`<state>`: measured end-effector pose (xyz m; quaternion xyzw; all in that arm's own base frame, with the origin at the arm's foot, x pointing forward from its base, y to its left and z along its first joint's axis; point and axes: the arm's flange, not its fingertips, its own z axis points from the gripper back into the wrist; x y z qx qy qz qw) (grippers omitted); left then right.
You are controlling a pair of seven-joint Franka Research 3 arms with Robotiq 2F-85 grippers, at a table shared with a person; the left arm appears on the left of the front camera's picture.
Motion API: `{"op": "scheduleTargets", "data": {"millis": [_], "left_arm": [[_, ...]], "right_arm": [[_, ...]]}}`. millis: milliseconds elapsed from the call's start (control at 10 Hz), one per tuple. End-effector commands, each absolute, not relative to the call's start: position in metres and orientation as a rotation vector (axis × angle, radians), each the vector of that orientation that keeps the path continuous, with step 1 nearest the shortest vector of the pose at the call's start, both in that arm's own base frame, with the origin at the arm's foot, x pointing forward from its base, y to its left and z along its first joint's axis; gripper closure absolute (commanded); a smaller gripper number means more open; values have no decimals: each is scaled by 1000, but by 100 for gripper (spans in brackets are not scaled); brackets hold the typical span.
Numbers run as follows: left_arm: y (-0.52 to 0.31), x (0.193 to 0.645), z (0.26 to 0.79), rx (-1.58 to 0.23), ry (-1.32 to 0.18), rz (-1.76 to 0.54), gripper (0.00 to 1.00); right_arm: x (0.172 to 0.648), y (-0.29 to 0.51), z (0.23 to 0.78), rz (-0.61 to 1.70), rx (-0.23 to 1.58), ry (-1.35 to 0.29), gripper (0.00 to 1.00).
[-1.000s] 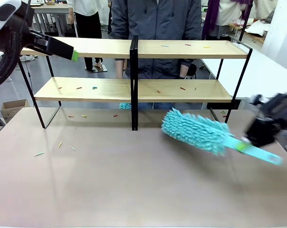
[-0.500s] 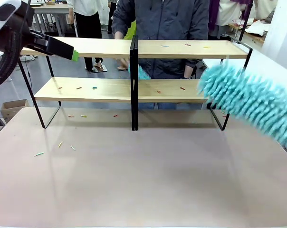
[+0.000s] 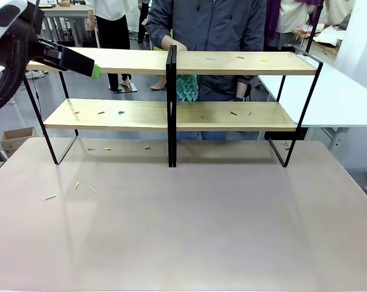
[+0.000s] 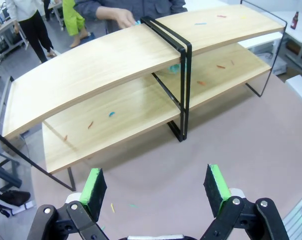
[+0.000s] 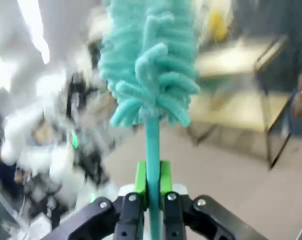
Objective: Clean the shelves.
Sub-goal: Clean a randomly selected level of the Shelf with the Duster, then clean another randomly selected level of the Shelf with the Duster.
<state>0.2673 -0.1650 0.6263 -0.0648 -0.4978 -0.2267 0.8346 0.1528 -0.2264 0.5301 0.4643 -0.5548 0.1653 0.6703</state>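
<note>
Though scraps (image 3: 233,113) fleck the shelves (image 3: 129,61), people (image 3: 214,30) stand behind.

The shelves (image 3: 110,115) are seen upright at the far side of the tabletop (image 3: 183,231): two long light-wood tiers held in a thin black frame, with two sections joined at a central post. Small coloured scraps (image 3: 234,113) are scattered over both tiers.
</note>
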Motion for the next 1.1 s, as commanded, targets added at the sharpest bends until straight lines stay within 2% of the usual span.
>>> {"op": "scheduleTargets", "data": {"millis": [0, 100, 1000], "left_arm": [[-163, 267, 623, -140, -1060, -480, 0], [-163, 267, 623, -140, -1060, -480, 0], [-163, 267, 623, -140, -1060, -480, 0]], "right_arm": [[170, -175, 473, 358, 1064, -1455, 88], [153, -226, 530, 372, 1046, -1250, 88], [153, -226, 530, 372, 1046, -1250, 88]]}}
